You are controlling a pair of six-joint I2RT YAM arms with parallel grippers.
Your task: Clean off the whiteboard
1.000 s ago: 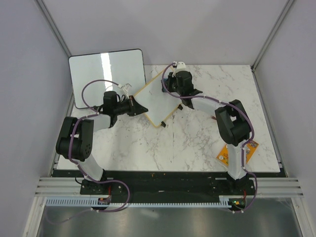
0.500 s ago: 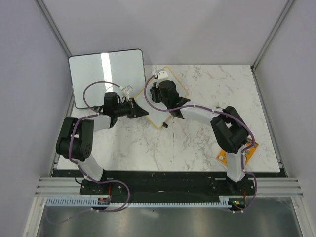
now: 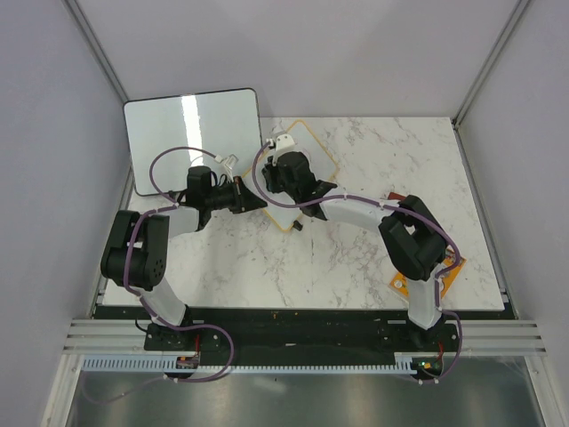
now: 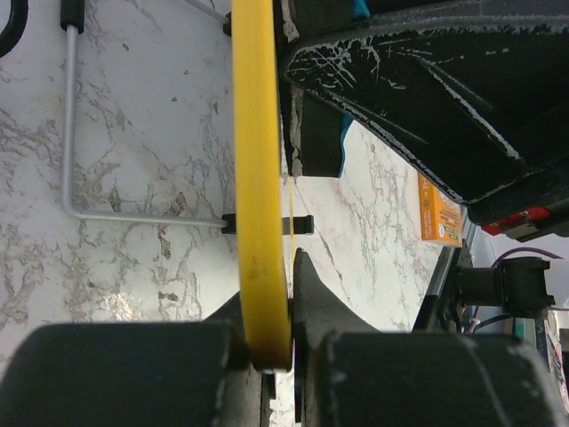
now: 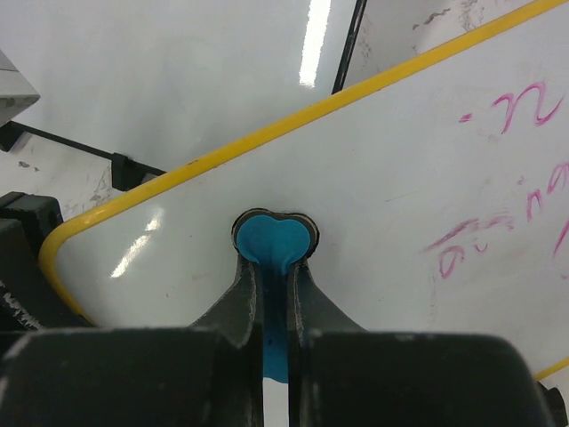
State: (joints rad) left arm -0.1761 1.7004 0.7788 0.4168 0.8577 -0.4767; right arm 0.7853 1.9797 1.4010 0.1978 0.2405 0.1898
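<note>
The whiteboard (image 3: pixel 318 158) has a yellow frame and lies tilted on the marble table, partly hidden under my right arm. My left gripper (image 3: pixel 258 203) is shut on its left edge; in the left wrist view the frame (image 4: pixel 258 178) sits clamped between the jaws of that gripper (image 4: pixel 271 302). My right gripper (image 3: pixel 283 182) is shut on a blue eraser (image 5: pixel 273 242) and presses it on the board (image 5: pixel 400 205) near its left corner. Pink handwriting (image 5: pixel 524 178) shows to the right of the eraser. The eraser also shows in the left wrist view (image 4: pixel 320 133).
A larger blank glossy board (image 3: pixel 191 133) stands at the back left, close behind the whiteboard; its wire stand (image 4: pixel 71 133) rests on the table. An orange box (image 3: pixel 427 276) lies near the right arm's base. Grey walls enclose the table.
My right gripper has slid the eraser leftward across the whiteboard, from its back middle part to near the left corner. The left gripper has kept its hold in place.
</note>
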